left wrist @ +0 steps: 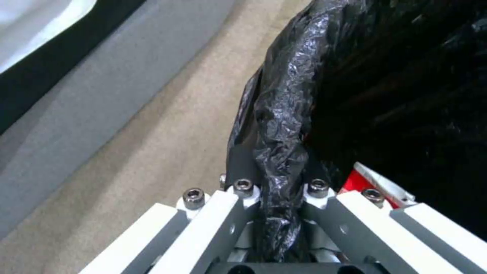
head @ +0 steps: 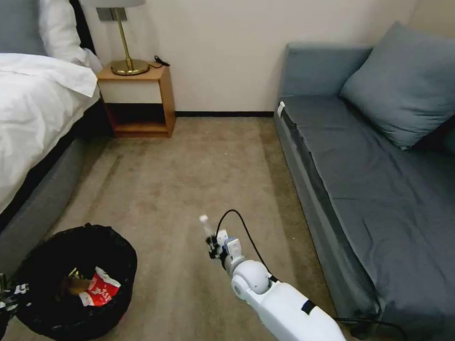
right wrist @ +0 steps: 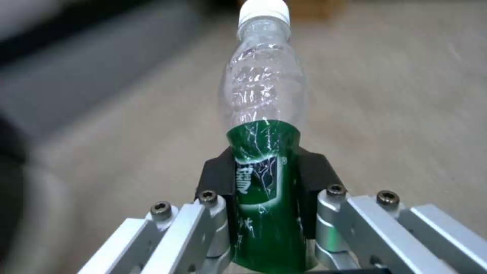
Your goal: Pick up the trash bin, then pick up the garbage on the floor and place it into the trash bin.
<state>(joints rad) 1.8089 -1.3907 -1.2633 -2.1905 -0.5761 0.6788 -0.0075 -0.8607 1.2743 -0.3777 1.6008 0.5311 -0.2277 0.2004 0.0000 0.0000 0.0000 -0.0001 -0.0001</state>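
Nearest in: left gripper (left wrist: 276,198) clamped on the rim of the trash bin (head: 40,263), pads pinching a fold of the crinkly black liner (left wrist: 284,125) along with the edge. In the head view this gripper (head: 1,294) sits at the bin's near-left rim. The bin mouth faces up and is open.

Inside the bin: red-and-white carton (head: 100,288) lying against the liner, a brownish crumpled piece (head: 75,284) just beside it. A gold wrapper can be seen in there.

Beyond the bin's right side: right gripper (head: 216,239) out over the carpet (head: 188,159), closed around the clear bottle (right wrist: 264,114) on its green label (right wrist: 261,182), white cap (right wrist: 264,9) pointing away from the wrist. Bottle off the floor, well apart from the bin mouth. No other litter seen on the carpet between bed (head: 25,108) and sofa (head: 386,186).

Judgement: the step in hand is carrying the bottle to the bin. To do it well:
- Bring the bottle fully over the bin opening before releasing; the rim edge nearest the right arm is the one to clear.
- Keep the left hold steady; if the liner slips from the pinch, the bin could tip.
- Bottle is light and smooth, and may bounce off the carton; release low inside the mouth.
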